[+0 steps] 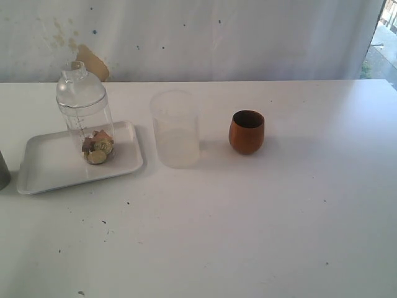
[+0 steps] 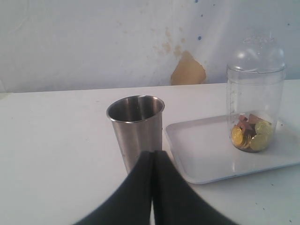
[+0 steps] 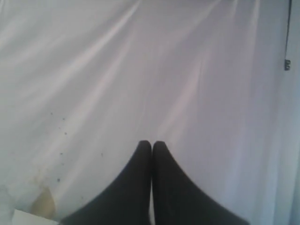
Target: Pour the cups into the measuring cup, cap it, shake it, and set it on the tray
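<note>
The measuring cup (image 1: 87, 124) stands upright on the tray (image 1: 49, 162), toward the tray's right half, with a clear domed lid (image 1: 80, 87) seated on top. At its bottom lies a small heap of gold round pieces and brownish bits (image 1: 97, 149); the rest of the cup looks empty. The tray sits flat at the left of the white table (image 1: 248, 236). Just off its left end the steel tumbler (image 1: 2, 171) shows only as a sliver at the edge of the exterior view; the left wrist view shows it whole (image 2: 136, 131), upright, open mouth up, just beside the tray (image 2: 201, 157). To the right of the tray stands a frosted cup (image 1: 175, 130), upright and near the tray's right rim but apart from it. Farther right, well apart from the tray, the wooden cup (image 1: 247, 131) stands upright; what is inside it cannot be told. Neither arm appears in the exterior view. The left gripper (image 2: 153, 153) has its two dark fingers pressed together with nothing between them, its tips pointing at the tumbler's lower wall; whether they touch it I cannot tell. The right gripper (image 3: 151, 143) is likewise pinched closed and empty, facing the white cloth backdrop (image 3: 187, 70), with the measuring cup's domed lid just showing at the lower left edge of its view.
</note>
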Available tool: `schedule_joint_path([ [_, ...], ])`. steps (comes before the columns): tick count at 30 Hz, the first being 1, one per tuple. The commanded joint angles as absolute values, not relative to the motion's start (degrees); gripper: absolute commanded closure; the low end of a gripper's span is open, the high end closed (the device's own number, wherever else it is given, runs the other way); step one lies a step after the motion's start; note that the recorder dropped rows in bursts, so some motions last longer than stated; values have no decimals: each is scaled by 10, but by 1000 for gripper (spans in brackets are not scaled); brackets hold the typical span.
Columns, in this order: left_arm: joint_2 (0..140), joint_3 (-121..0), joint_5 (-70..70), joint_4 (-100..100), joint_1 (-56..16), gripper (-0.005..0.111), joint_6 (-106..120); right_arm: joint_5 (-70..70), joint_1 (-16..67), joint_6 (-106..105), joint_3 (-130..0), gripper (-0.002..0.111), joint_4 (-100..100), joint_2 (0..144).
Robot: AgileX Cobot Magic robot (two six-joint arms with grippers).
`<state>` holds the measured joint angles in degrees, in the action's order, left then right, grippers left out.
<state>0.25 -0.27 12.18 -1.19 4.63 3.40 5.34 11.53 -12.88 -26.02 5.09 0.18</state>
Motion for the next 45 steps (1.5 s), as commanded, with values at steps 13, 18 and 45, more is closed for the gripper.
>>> schedule_joint_path([
  [13, 0, 0, 116, -13, 44, 107, 35, 79, -46, -117, 0, 108, 55, 0],
  [18, 0, 0, 116, -13, 44, 107, 35, 170, -46, -117, 0, 108, 28, 0],
  [45, 0, 0, 116, -13, 44, 107, 35, 196, -46, -114, 0, 108, 29, 0],
])
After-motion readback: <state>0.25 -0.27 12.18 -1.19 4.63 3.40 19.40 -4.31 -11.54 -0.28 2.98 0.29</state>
